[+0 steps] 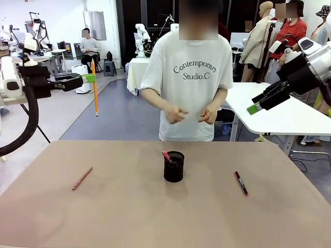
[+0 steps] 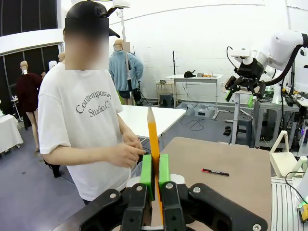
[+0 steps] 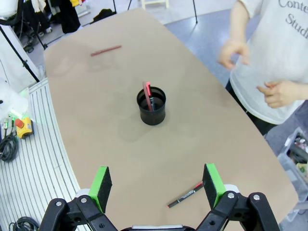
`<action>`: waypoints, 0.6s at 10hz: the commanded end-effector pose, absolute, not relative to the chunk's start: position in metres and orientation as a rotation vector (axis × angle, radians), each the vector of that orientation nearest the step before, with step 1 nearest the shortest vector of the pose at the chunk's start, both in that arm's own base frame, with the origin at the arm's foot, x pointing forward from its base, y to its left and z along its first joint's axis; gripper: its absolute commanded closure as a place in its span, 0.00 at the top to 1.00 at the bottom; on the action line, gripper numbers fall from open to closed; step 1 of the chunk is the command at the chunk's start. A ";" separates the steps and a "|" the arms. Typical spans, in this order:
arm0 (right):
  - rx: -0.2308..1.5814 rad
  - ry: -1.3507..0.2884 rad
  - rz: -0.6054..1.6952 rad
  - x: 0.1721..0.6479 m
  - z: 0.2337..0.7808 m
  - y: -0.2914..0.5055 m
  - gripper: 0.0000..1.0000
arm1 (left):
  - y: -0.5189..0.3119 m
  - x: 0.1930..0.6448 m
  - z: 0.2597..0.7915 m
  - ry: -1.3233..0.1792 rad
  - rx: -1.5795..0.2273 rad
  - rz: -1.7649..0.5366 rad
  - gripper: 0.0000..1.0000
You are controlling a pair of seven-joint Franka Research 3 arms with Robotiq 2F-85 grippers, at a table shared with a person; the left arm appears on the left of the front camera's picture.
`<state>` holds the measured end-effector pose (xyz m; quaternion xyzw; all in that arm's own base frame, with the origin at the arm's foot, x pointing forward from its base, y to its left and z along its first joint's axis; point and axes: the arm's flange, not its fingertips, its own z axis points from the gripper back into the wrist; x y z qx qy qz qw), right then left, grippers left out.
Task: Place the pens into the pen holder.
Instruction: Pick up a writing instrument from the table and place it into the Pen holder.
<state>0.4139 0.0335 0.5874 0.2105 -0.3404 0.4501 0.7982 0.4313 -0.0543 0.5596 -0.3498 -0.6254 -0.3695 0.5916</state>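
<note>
At the tan table, the left gripper is clamping the pencil upright, well left of the central holder, probably needing a carry over its rim, while the right gripper is hanging wide open.

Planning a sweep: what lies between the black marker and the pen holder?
Bare table from pen holder to black marker, in the front view.

Left hand clamped; right hand spread; both raised.
</note>
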 end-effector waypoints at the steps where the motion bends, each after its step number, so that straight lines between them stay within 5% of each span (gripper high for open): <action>1: 0.468 -0.745 0.973 0.415 0.588 0.033 1.00 | -0.054 0.432 0.561 -1.458 -0.817 -0.860 0.00; 6: 0.468 -0.745 0.973 0.415 0.588 0.033 1.00 | -0.054 0.432 0.561 -1.458 -0.817 -0.860 0.00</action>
